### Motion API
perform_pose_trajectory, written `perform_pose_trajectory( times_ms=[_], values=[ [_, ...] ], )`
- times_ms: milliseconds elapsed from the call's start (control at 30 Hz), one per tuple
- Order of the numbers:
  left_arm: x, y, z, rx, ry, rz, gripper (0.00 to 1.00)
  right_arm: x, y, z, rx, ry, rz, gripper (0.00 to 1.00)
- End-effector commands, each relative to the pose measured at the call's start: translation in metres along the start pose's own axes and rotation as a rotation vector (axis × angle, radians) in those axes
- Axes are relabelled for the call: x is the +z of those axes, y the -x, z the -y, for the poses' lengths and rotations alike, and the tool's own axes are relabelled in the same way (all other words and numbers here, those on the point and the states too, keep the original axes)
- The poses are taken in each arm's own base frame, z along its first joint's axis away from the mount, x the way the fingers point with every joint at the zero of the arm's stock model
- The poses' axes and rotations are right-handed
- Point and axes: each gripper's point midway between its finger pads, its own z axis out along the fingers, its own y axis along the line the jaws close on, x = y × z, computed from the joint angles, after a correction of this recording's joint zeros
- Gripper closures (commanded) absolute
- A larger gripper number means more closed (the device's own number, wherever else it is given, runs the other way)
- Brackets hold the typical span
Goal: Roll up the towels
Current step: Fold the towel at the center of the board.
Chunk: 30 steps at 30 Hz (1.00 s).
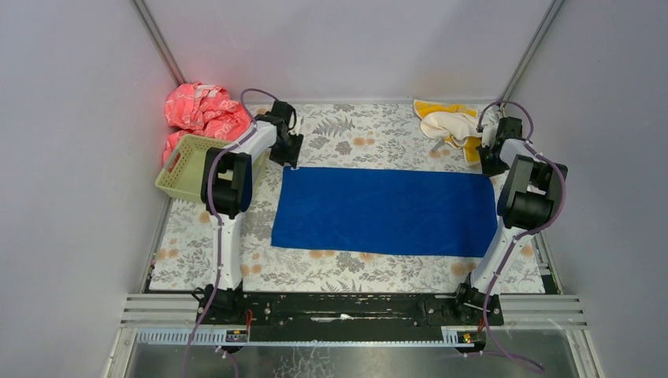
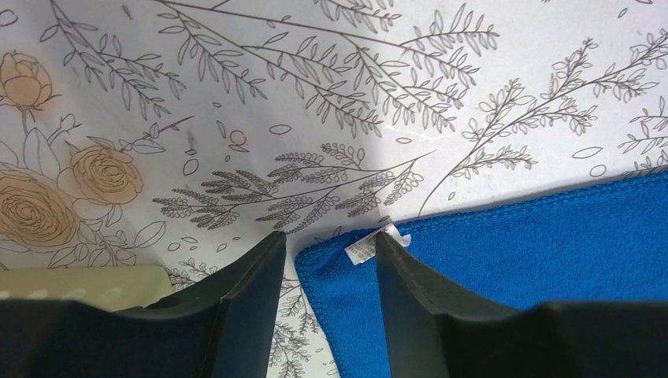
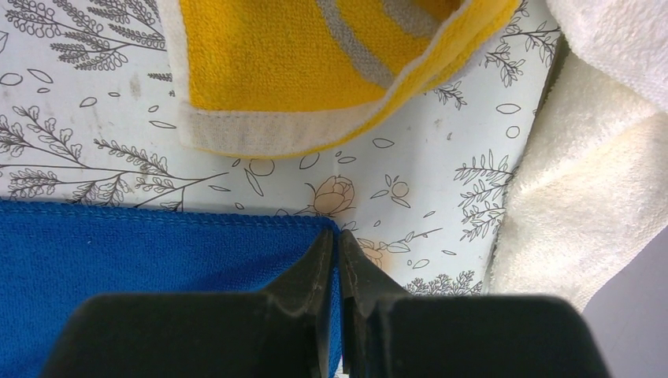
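1. The blue towel (image 1: 384,211) lies flat and spread open on the floral worktop (image 1: 354,126). Its long axis runs straight from my left fingers (image 1: 291,160) across to my right fingers (image 3: 327,268). Each set sits at one far corner, so neither arm is nearer.
2. My left fingers are apart and straddle the corner that carries the white tag (image 2: 366,248). The tag touches the inner face of one finger, and the corner is between them but not yet pinched.
3. My right fingers are together with a thin strip of blue between them. I read that as clamped on the other far corner.
4. From both sets the rest of the blue towel lies back toward the arm bases. My guess is the far edge gets drawn back over the cloth. That needs the left pinch first and level corners, or the roll skews.
5. The blue towel is a limp rectangle of short terry pile with a stitched hem.
6. The yellow towel (image 3: 276,55) sits just beyond my right fingers, terry with a cream hem and grey stripes. The cream towel (image 3: 599,157) is outboard of them, thick, fluffy and bunched. Both lie apart from the blue one.
7. The pink-red cloth (image 1: 201,110) and the pale slotted basket (image 1: 179,157) are outboard of my left fingers and are not task items.
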Motion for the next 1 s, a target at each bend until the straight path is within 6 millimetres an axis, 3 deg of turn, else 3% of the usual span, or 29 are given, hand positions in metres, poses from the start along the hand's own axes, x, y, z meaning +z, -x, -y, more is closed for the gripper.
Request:
perform_pose_trajectory(
  times_ms=[0, 333, 567, 667, 733, 967],
  values=[
    [0.002, -0.009, -0.003, 0.006, -0.045, -0.037, 0.55, 0.010, -0.029, 0.001, -0.008, -0.009, -0.085, 0.90],
    [0.011, -0.032, 0.001, 0.007, -0.078, -0.115, 0.60, 0.008, -0.026, 0.002, 0.000, -0.019, -0.071, 0.90],
    [0.021, -0.044, 0.001, 0.001, -0.080, -0.162, 0.80, 0.007, -0.023, 0.004, 0.005, -0.024, -0.060, 0.90],
    [0.019, -0.037, -0.003, 0.004, -0.055, -0.145, 0.88, 0.006, -0.021, 0.003, 0.012, -0.018, -0.055, 0.90],
    [0.014, -0.027, -0.005, 0.006, -0.048, -0.117, 0.98, 0.005, -0.016, 0.001, 0.022, -0.007, -0.038, 0.90],
    [-0.014, 0.019, -0.013, 0.009, -0.010, 0.014, 1.00, -0.017, 0.028, 0.019, 0.045, -0.055, 0.092, 0.96]
  ],
)
